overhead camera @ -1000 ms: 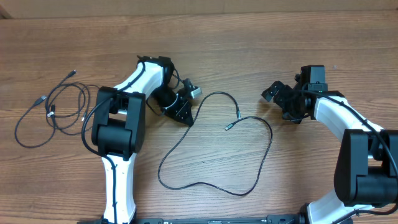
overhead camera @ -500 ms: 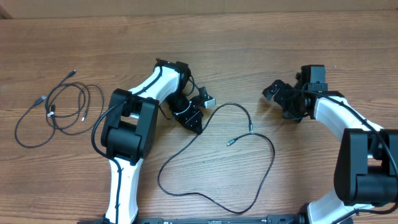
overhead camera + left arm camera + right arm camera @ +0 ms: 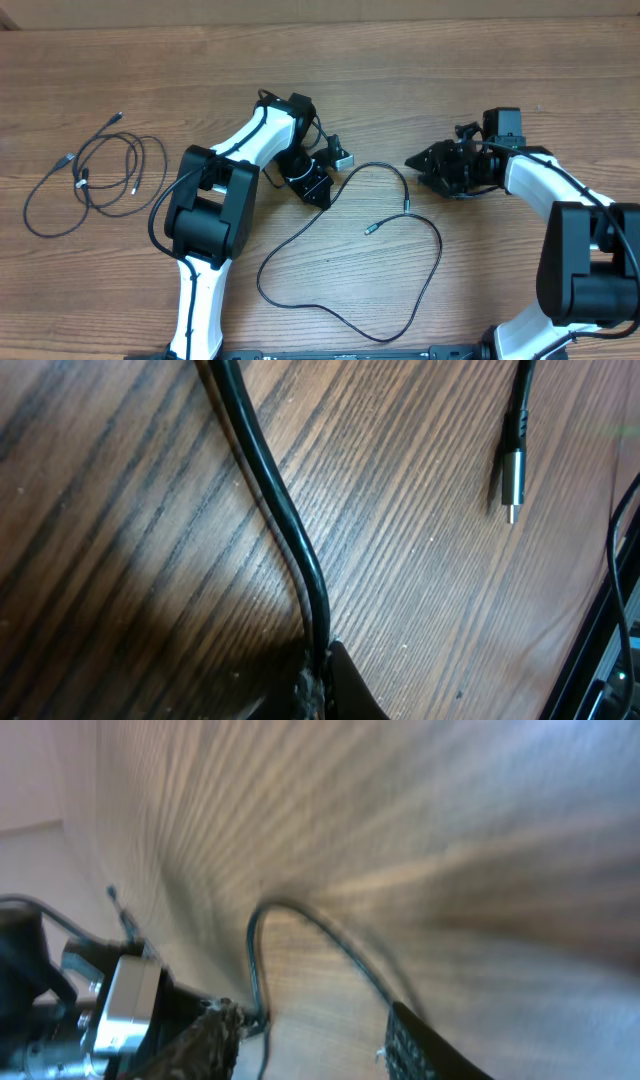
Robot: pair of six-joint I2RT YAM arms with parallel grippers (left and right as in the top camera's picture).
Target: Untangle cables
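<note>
Closest to the robot, a long cable [image 3: 373,166] lies in a big loose loop on the wooden counter [image 3: 320,60]. One end of it curls back inside the loop and stops at a small plug tip [image 3: 368,230]. A bit farther in is its other plug tip [image 3: 405,208], at the end of the part that bends over in an arch. The left claw [image 3: 322,195] is low on the counter at the left side of that arch, and it is shut tight on the long cable. In the left wrist view the black cord runs right into the pinched tips, with a silver plug lying apart from it on the wood. The right claw [image 3: 412,160] is over on the right, near the arch but not touching the cable. Its view is very blurry, yet its two fingers [image 3: 410,1045] show with a gap between them, so it is open. Far off to the left there are more cables [image 3: 105,175] - thin black ones lying in a loose, tangled bunch, well apart from both claws.
</note>
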